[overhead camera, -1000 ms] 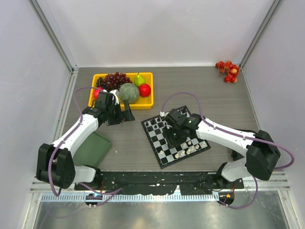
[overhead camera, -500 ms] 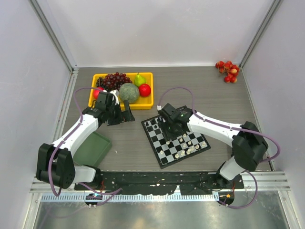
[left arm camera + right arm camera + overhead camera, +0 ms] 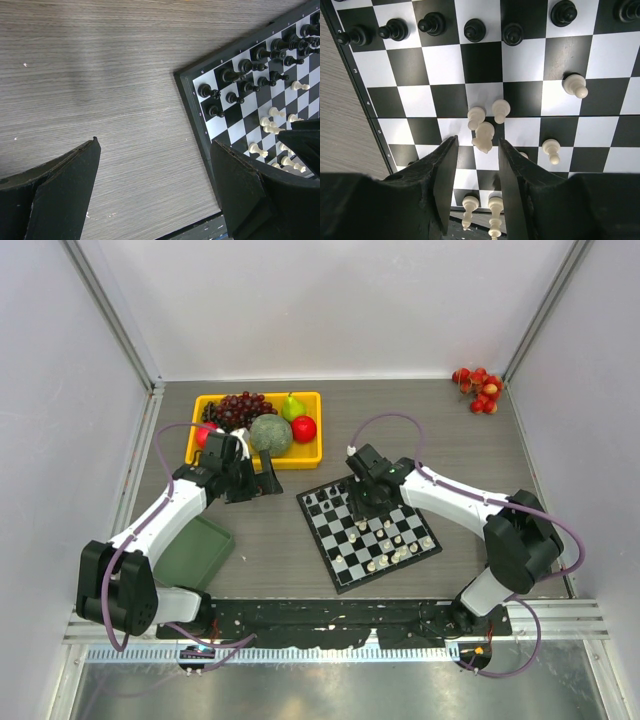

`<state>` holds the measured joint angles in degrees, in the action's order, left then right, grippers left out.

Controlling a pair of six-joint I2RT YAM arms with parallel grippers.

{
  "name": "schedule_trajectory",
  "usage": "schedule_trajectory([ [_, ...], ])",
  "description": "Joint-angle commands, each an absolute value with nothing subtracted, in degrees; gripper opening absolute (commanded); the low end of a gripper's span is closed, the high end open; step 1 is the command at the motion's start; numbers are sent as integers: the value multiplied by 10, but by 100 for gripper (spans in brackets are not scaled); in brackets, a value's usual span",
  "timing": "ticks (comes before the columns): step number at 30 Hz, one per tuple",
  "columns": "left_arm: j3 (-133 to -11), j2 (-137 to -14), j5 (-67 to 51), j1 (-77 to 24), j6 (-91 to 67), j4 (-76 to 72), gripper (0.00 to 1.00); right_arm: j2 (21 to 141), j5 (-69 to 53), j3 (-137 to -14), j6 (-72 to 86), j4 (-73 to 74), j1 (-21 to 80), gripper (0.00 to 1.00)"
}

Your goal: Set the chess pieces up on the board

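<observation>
The board (image 3: pixel 341 552) lies turned at an angle in front of the right arm. Black pieces (image 3: pixel 325 502) stand along its far-left side, cream-white pieces (image 3: pixel 396 554) near its front-right edge. My right gripper (image 3: pixel 361 506) hovers over the board's middle. In the right wrist view it (image 3: pixel 476 140) is open over the board (image 3: pixel 480 60), with a white piece (image 3: pixel 484 137) just ahead of its fingertips, untouched; black pawns (image 3: pixel 434 23) line the far rows. My left gripper (image 3: pixel 254 483) is open wide and empty over bare table (image 3: pixel 155 141), the board's corner (image 3: pixel 192 106) to its right.
A yellow tray (image 3: pixel 302 456) at the back left holds grapes (image 3: pixel 240 408), a melon, a pear and red fruit. A green tray (image 3: pixel 195 552) lies by the left arm. A cluster of red fruit (image 3: pixel 477 388) sits in the back right corner.
My right gripper has moved slightly toward the board's far side, its elbow swinging in. The left arm has not moved.
</observation>
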<state>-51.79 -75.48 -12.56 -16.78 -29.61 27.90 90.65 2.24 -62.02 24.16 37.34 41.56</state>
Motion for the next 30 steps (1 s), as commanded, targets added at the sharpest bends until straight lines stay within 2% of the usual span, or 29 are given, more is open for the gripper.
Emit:
schedule_trajectory([
  [1, -526, -749, -126, -169, -294, 267, 99, 894, 22, -618, 244, 352, 413, 44],
  [11, -522, -754, -126, -169, -293, 267, 99, 919, 20, -617, 236, 342, 410, 43],
  [18, -523, -754, -122, -169, -291, 271, 99, 929, 25, -616, 232, 341, 410, 36],
  [24, -523, -755, -123, -169, -290, 270, 99, 928, 22, -609, 232, 340, 410, 35],
  [27, -520, -755, -122, -169, -289, 269, 99, 925, 19, -605, 231, 338, 410, 30],
  [30, -518, -751, -122, -169, -292, 267, 99, 924, 18, -603, 231, 341, 410, 30],
])
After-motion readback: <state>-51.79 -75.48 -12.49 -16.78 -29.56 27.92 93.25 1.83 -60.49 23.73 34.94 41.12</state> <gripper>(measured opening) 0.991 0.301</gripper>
